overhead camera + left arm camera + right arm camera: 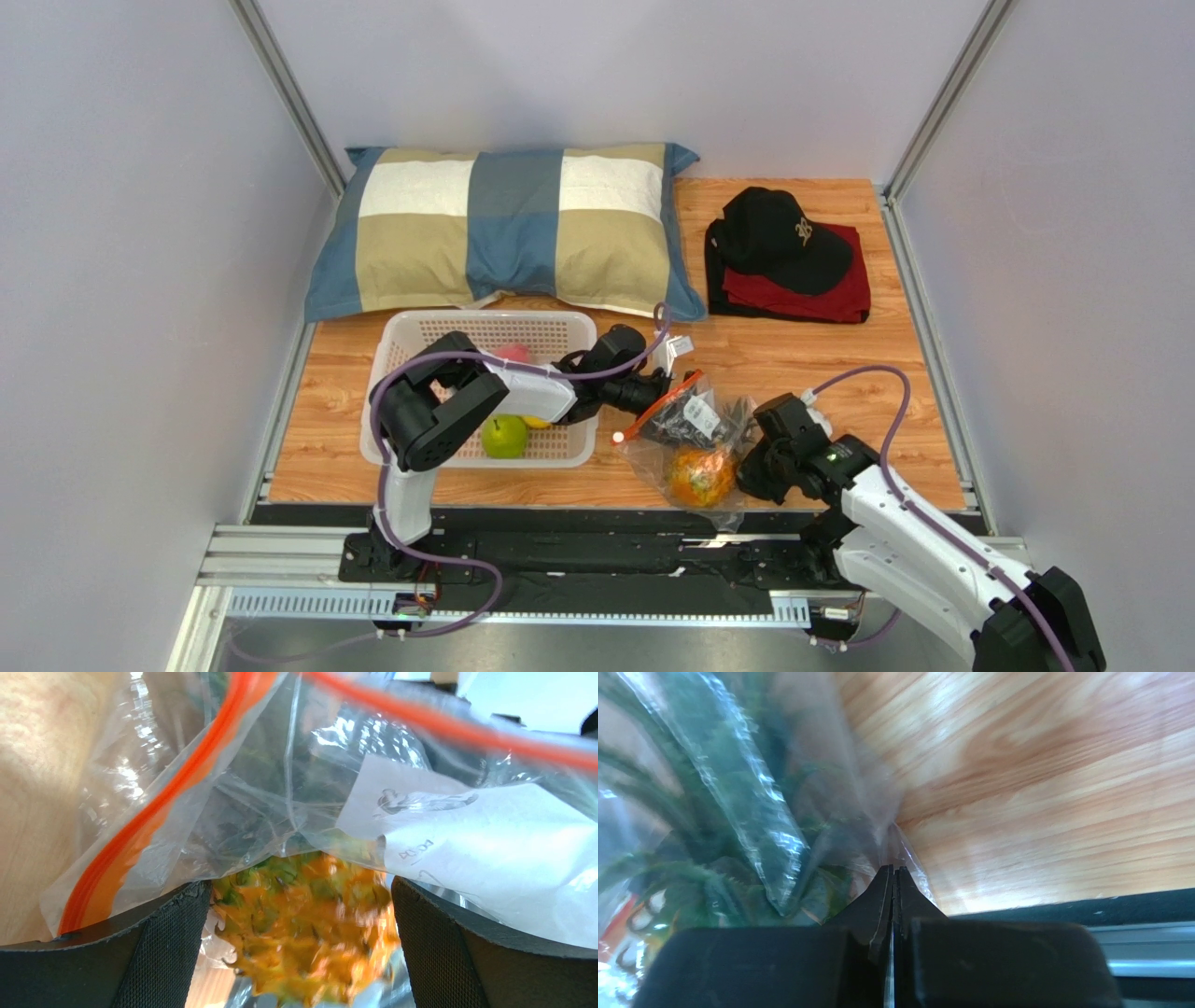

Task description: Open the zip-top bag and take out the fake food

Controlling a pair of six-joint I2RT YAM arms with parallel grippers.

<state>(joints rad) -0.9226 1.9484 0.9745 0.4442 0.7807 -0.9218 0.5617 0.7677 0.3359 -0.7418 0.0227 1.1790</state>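
I'm seeing left hand (300,948) released, fingers (165,966) flanking the pineapple (309,931) in the zip-top bag (295,798). Right hand (894,875) is clenching on the bag's edge. Bag is lying on the surface (842,378) beside the basket (421,325) holding 1 green apple (505,437).

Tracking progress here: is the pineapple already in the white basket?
No, the pineapple lies inside the clear bag, to the right of the basket.

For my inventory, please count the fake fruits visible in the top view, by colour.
Green apple: 1
Pink-red peach: 1
Yellow citrus, partly hidden: 1
Orange pineapple, inside the zip-top bag: 1
Total: 4
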